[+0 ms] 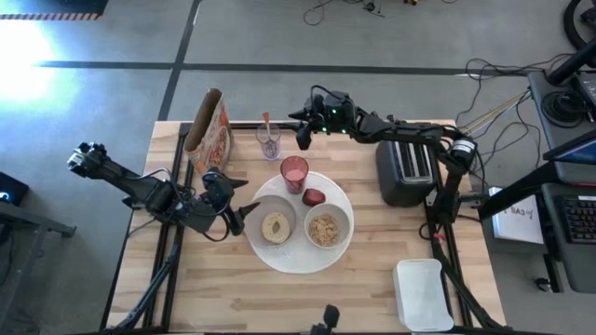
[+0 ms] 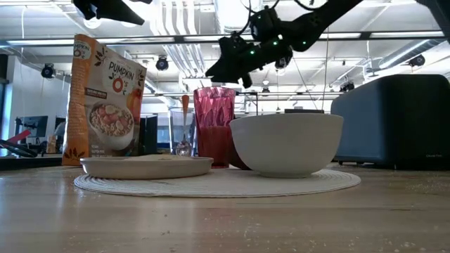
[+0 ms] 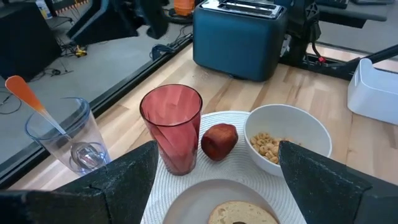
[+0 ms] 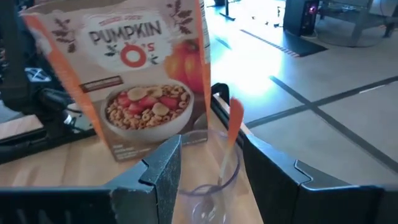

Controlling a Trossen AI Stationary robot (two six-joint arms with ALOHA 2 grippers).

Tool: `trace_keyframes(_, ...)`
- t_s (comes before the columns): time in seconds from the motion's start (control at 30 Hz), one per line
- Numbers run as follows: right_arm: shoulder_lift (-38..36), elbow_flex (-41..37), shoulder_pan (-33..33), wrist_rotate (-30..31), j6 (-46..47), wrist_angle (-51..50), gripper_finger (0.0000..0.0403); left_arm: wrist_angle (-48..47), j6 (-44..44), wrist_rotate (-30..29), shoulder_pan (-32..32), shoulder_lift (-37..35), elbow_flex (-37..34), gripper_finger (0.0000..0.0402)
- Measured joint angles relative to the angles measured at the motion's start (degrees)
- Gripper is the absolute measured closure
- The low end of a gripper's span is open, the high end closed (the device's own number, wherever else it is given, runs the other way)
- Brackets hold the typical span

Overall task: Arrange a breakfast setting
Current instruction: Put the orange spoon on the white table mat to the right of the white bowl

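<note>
Spoon point(image 4: 234, 127) in clear cup point(image 4: 211, 186) between open right end effector point(image 4: 208, 168), cereal bag point(image 4: 134, 81) behind

Bright, even room light, with glare at my edges

From above, a white glare burns on the grey concrete floor point(image 1: 23, 56) at nine to ten o'clock, while the pale wooden table point(image 1: 233, 298) lies evenly lit with faint, soft shadows. At table height, long ceiling light strips point(image 2: 394, 35) shine at twelve and the near wood blurs. Past my right fingers, the orange cardboard cereal box point(image 4: 134, 81) looks soft, with floor glare at one o'clock.
</note>
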Motion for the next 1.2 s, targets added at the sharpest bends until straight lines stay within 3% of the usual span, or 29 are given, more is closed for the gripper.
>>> trace_keyframes(0.37,11.2,17.5,-2.3,-0.2,-2.0,-11.8,0.0247,0.0,0.7,0.0,0.0,0.0,0.0,0.0088)
trace_keyframes(0.6,15.4,23.8,-4.4,-4.2,-2.0,-20.0,0.0246,0.0,0.8,-0.2,0.0,0.0,0.0,0.0088)
trace_keyframes(0.93,7.9,23.5,-4.4,-4.3,-8.2,-30.6,0.0255,1.6,10.2,0.3,6.9,0.0,0.8,0.0088)
trace_keyframes(1.2,2.3,22.8,-4.4,-3.7,-11.2,-42.4,0.0259,-1.3,26.4,9.0,18.7,1.1,7.1,0.0088)
